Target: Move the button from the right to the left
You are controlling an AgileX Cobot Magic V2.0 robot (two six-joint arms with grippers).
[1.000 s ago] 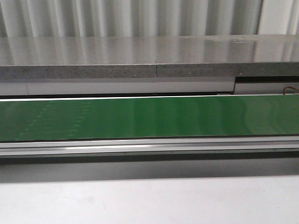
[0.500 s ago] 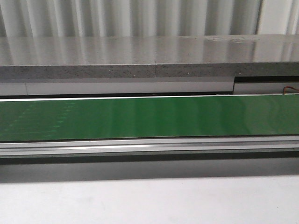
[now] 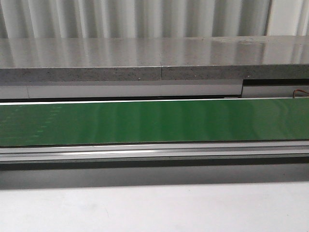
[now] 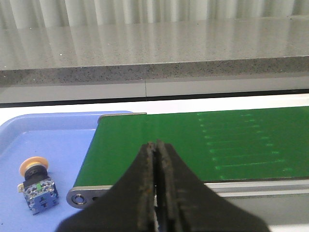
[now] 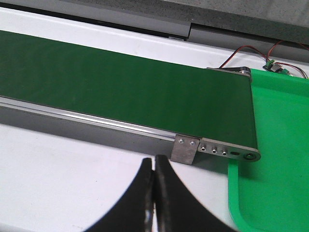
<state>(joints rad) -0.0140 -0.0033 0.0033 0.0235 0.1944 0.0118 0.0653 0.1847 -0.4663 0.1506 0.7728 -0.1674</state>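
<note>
Button (image 4: 37,187) lies on the blue tray (image 4: 19,140) just beside the green conveyor belt (image 4: 193,145) end, so transfer looks done; left gripper (image 4: 155,193) and right gripper (image 5: 153,193) jaws pressed together, holding nothing.

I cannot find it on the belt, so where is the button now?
The button shows only in the left wrist view, lying on the blue tray just off the end of the green conveyor belt; nothing holds it.
</note>
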